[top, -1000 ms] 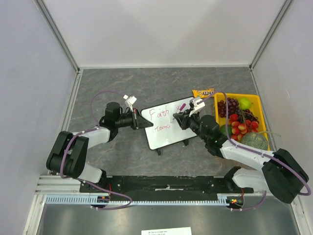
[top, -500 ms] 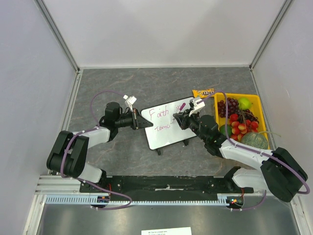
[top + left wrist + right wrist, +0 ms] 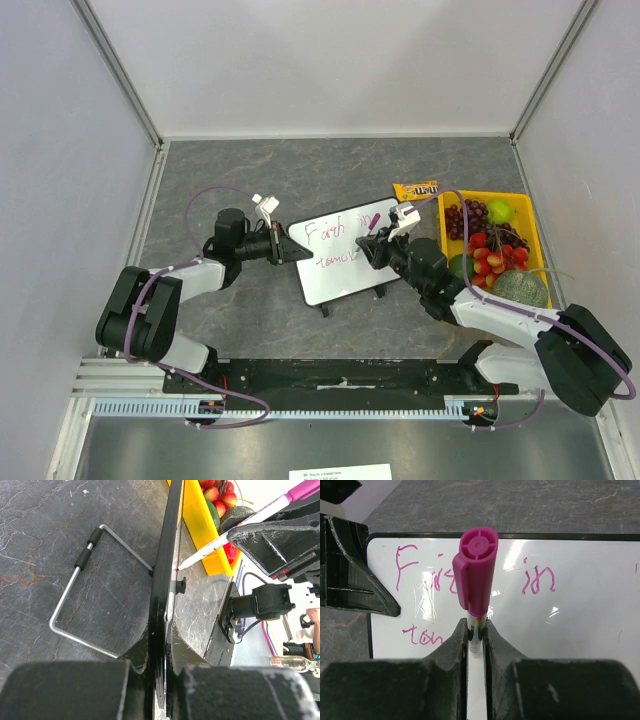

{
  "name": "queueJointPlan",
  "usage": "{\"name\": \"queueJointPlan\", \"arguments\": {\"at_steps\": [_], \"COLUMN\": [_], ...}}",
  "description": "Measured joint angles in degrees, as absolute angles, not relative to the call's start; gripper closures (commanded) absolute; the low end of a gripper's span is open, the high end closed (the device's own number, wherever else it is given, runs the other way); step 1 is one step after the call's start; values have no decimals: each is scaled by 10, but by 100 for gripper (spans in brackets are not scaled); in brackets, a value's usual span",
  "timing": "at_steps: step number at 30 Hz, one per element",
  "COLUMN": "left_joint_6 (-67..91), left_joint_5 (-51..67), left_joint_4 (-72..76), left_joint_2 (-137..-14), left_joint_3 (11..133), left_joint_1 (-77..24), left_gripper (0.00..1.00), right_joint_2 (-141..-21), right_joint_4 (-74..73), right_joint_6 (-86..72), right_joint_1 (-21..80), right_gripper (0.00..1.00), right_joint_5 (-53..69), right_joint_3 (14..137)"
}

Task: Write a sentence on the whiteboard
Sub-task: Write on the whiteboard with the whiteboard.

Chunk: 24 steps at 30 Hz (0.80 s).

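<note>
Now, black-framed whiteboard (image 3: 340,278), pink sentence (image 3: 538,581) "Faith in"; left jaws tight on it; right jaws tight on marker (image 3: 476,570)

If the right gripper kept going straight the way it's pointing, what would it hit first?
The whiteboard. The right gripper holds a marker aimed at the white face, and its tip looks at or almost on the surface.
</note>
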<state>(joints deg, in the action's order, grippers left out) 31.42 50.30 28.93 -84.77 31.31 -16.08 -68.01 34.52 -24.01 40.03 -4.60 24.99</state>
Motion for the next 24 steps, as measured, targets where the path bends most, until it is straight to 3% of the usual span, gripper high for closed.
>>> {"name": "queueJointPlan", "arguments": {"at_steps": [24], "left_joint_6": [314], "left_joint_5": [505], "left_joint_4": [291], "left_joint_2": [-848], "left_joint_3": [313], "left_joint_1": [-161], "left_gripper": [98], "right_joint_2": [-688], "right_joint_4": [340], "right_joint_6": [-249], "right_joint_1": [400], "right_gripper": [100], "right_joint_5": [-74], "right_joint_3": [271]}}
